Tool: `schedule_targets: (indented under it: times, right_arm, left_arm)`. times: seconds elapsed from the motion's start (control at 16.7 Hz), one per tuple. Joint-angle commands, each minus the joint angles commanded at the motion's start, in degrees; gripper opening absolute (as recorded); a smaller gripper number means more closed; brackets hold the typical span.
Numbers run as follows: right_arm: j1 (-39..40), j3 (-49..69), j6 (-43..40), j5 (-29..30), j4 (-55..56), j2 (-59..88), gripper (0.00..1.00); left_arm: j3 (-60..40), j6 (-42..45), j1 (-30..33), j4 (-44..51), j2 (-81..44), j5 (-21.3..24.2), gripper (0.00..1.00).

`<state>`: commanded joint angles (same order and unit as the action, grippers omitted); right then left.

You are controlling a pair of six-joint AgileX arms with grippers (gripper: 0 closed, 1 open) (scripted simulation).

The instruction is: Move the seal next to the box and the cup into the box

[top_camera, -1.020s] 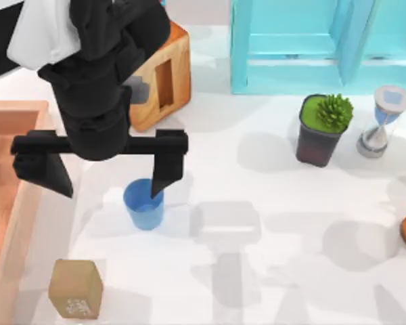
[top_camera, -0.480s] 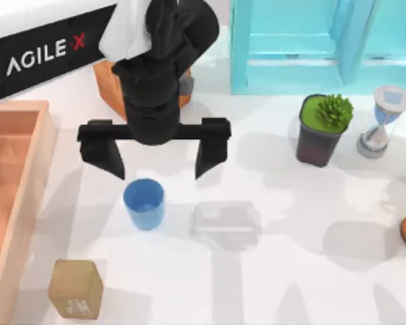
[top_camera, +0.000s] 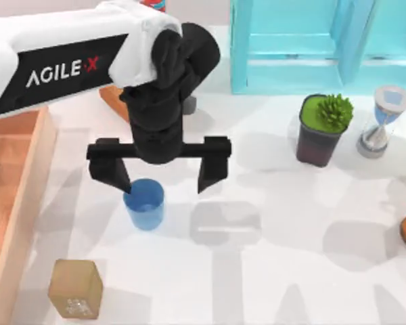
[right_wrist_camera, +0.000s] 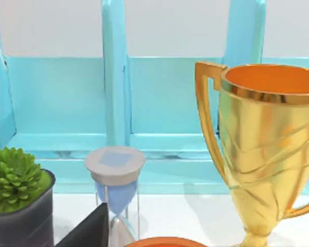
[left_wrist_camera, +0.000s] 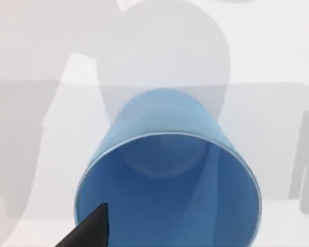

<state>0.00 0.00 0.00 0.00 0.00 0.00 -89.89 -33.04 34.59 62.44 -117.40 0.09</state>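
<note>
Two black fingers of the left gripper [top_camera: 162, 177] stand wide apart above the cup [top_camera: 144, 204], the jaws spread far wider than the cup and holding nothing. In the top view the left fingertip overlaps the cup's rim at about ten o'clock, while the other finger hangs well off to the cup's two o'clock side. The left wrist view looks down into the cup [left_wrist_camera: 167, 190], which stands upright on the white surface [top_camera: 277, 271], with one dark fingertip [left_wrist_camera: 90, 231] at the rim's edge.

The seal [top_camera: 75, 289] sits on the surface at roughly seven o'clock from the cup, apart from it, whitish marks on the face turned toward the camera. The box [top_camera: 24, 196] lies along the left side of the surface, at nine o'clock from the cup, and the seal is near its wall.

At two o'clock from the left gripper stand a dark pot with a green plant [top_camera: 321, 128] and an hourglass [top_camera: 382, 120], with a turquoise shelf frame [top_camera: 311, 47] beyond them at twelve to one o'clock.

The right wrist view shows the shelf frame [right_wrist_camera: 113, 98], the hourglass [right_wrist_camera: 115, 190], the plant pot [right_wrist_camera: 18, 200] and a gold trophy [right_wrist_camera: 268, 149]; a dark finger [right_wrist_camera: 90, 229] of the right gripper shows there, and I cannot tell how its jaws stand.
</note>
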Motion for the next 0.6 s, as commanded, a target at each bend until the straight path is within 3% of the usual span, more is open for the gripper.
schedule_targets:
  times: [0.24,0.54,0.6]
  right_arm:
    - [0.00,0.00,0.00,0.00,0.00,0.00,1.00]
    - [0.00,0.00,0.00,0.00,0.00,0.00,1.00]
    - [0.00,0.00,0.00,0.00,0.00,0.00,1.00]
  left_arm:
    - [5.43,-0.01,0.05,-7.60,-2.12,0.02,1.00]
    - [6.02,-0.02,0.06,-8.30,-2.34,0.02,1.00]
    - [6.02,-0.02,0.06,-8.30,-2.34,0.02,0.92]
